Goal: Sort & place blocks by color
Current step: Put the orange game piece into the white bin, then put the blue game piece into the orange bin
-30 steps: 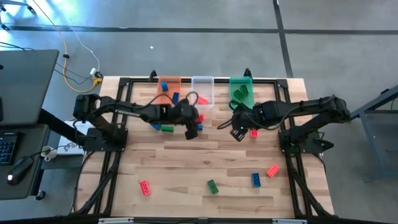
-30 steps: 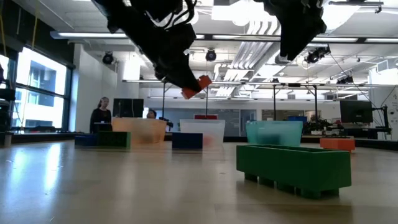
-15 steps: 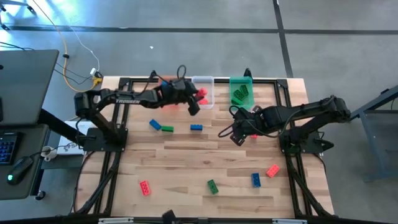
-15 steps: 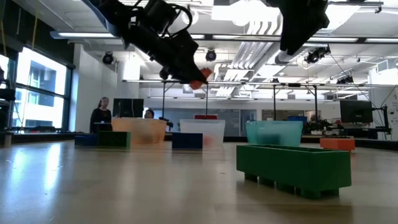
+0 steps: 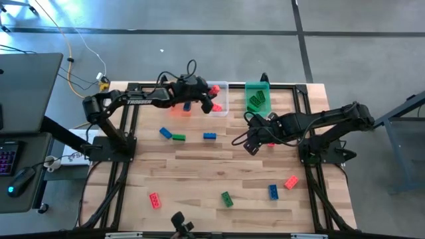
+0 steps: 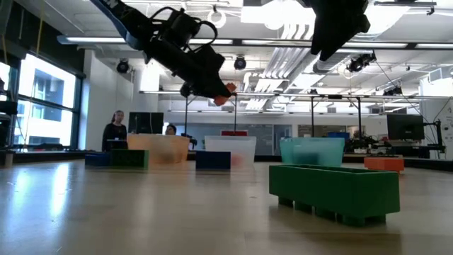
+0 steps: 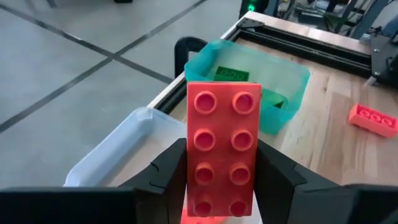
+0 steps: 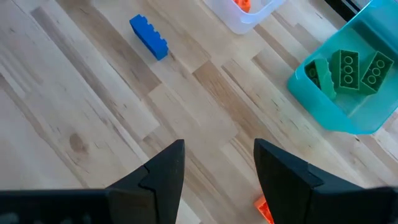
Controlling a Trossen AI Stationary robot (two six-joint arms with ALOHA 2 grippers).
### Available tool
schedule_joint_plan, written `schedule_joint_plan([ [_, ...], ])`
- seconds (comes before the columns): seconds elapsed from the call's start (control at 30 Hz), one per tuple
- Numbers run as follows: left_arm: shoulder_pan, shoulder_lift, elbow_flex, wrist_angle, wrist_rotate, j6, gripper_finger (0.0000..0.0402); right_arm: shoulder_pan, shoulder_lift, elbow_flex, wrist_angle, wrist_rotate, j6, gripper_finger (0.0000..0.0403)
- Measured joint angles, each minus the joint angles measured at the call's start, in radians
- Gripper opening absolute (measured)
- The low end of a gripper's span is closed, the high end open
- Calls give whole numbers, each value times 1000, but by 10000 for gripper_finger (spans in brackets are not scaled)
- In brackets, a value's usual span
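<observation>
My left gripper (image 5: 207,98) is shut on a red two-by-four studded block (image 7: 222,149) and hangs over the clear bin (image 5: 222,96); the low view shows the block (image 6: 225,94) high above the table. My right gripper (image 8: 217,168) is open above bare wood, near the green bin (image 8: 348,81) that holds green blocks; a red block (image 8: 264,208) lies just beside it. Loose blocks lie flat on the table: blue (image 5: 164,133), green (image 5: 178,137), blue (image 5: 210,136), red (image 5: 155,200), green (image 5: 227,198), blue (image 5: 273,192), red (image 5: 291,181). My left gripper pinches the red block between its two fingers (image 7: 168,171) by its two long sides, at the end nearer the wrist (image 7: 196,186). The block lies along the fingers, studs facing the wrist camera, its free end reaching past the fingertips. It is lifted clear, above the clear bin.
Three bins stand in a row at the far edge: orange (image 5: 180,93), clear, green (image 5: 257,98). An orange-red block (image 8: 242,5) lies in the clear bin. A black frame runs round the table. People stand in the room behind (image 6: 113,131).
My left gripper has carried the red block from over the table's middle toward the far edge, ending over the clear bin, and has stayed shut on it. The right arm has kept nearly still.
</observation>
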Motion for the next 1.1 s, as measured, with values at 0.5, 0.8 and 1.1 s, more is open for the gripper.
schedule_joint_plan([
  [0.5,15,220,183,-188,-24,-7,137,-1,0,0,3,-16,36,180],
  [0.8,18,283,187,-199,-17,-49,157,-1,0,0,3,-16,36,180],
  [1.1,18,284,187,-199,-16,-34,211,-1,0,0,3,-28,75,180],
])
